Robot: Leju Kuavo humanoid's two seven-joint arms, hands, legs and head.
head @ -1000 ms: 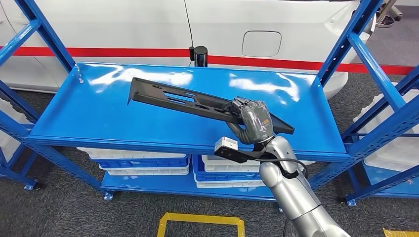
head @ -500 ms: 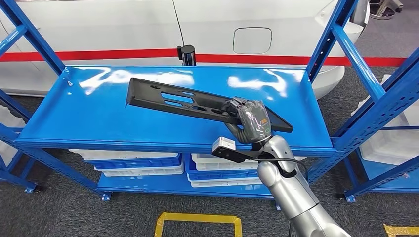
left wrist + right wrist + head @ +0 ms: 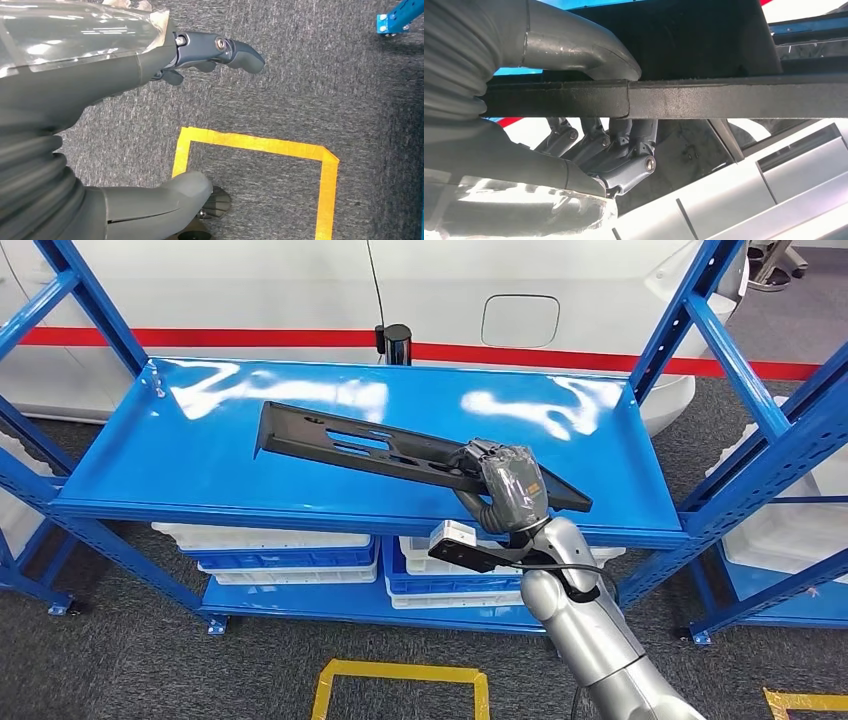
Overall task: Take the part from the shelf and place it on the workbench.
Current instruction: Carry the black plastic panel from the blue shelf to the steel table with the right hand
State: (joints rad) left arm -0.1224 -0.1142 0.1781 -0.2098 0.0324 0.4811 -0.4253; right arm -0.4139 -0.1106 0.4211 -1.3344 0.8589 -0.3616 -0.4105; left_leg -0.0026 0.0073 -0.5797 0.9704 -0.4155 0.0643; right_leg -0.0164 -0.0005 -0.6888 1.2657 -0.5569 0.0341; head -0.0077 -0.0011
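- One white car body (image 3: 300, 290) with a red stripe stands behind the shelf, its fuel flap above the shelf's far right part.
- One blue metal shelf (image 3: 200, 455), glossy on its top board, stands on dark grey carpet; two more blue racks flank it, one on each side.
- Under the shelf's top board lie stacked white and blue trays (image 3: 290, 555), in two stacks side by side; how many trays each holds I cannot tell.
- One long black part (image 3: 340, 440) with slotted cut-outs lies slanted across the shelf's top board, its broad end toward the shelf's left side; whether it touches the board I cannot tell.
- One right hand (image 3: 505, 485) grips the part near its narrow end by the shelf's front edge; in the right wrist view the thumb (image 3: 574, 47) lies on one face and the fingers (image 3: 624, 150) curl against the other.
- One left hand (image 3: 125, 115) hangs over the carpet in front of the shelf, fingers spread, holding nothing.
- One yellow tape square (image 3: 400, 685) marks the floor before the shelf.
- One small black cylinder (image 3: 397, 343) stands behind the shelf's far edge.
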